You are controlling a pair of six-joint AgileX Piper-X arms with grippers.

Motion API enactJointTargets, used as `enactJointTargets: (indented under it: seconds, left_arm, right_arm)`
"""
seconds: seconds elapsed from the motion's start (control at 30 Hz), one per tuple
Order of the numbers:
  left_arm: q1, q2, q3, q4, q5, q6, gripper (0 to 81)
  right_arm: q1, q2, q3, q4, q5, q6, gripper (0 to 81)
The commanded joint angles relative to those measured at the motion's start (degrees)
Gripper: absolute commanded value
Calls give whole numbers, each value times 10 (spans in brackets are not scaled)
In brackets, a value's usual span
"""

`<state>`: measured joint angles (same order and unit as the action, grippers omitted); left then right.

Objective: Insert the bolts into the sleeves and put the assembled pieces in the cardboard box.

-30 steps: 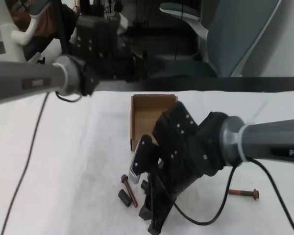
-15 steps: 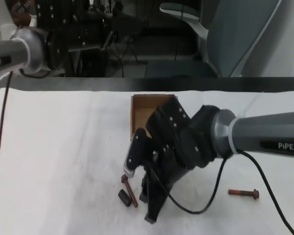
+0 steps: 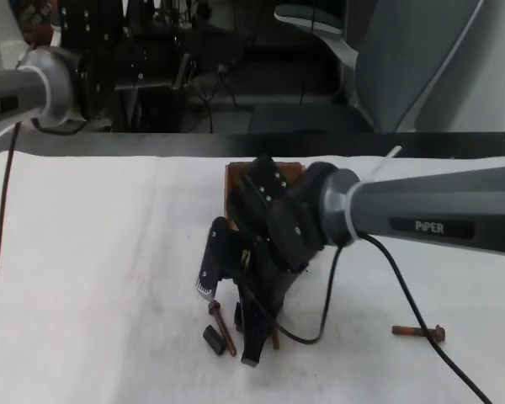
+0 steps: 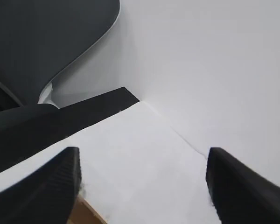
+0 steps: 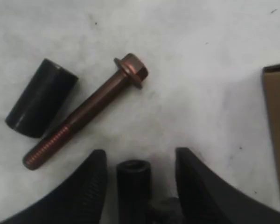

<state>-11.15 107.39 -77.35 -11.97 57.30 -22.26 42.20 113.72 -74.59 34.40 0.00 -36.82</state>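
My right gripper point(image 5: 140, 158) is open and hangs low over the white cloth. A black sleeve point(image 5: 133, 186) lies between its fingers, apart from both. Beside it lie a copper bolt point(image 5: 86, 114) and a second black sleeve point(image 5: 40, 98). From above, the right gripper point(image 3: 228, 326) stands just in front of the cardboard box point(image 3: 238, 187), over the bolt point(image 3: 222, 328) and the sleeve point(image 3: 212, 338). Another bolt point(image 3: 419, 331) lies alone to the right. My left gripper point(image 4: 142, 186) is open and empty, held high above the bench's far edge.
The left arm point(image 3: 25, 88) sticks in from the upper left, off the cloth. A chair point(image 3: 412, 59) and dark equipment stand beyond the bench's black far edge point(image 3: 404, 143). The right arm's cable point(image 3: 379, 278) trails over the cloth.
The right gripper has shifted left and slightly away, closer to the bolt and sleeve. The left arm swung off to the far left a second ago and has held since.
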Motion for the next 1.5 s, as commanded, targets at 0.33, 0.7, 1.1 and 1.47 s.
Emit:
enactJointTargets:
  seconds: [0.33,0.7,1.1,1.47]
  left_arm:
    - [1,-10,-5,-7,13,-8,700]
    - [1,-10,-5,-5,56,-12,700]
    - [19,-24,-5,120,112,31,700]
    - [-112,-30,-5,526,-155,376,700]
  right_arm:
    - [2,11,-21,101,68,-65,350]
    - [2,-3,-21,97,61,3,0]
    - [-87,-177,101,3,62,213,6]
    - [-165,-355,231,-66,81,406,6]
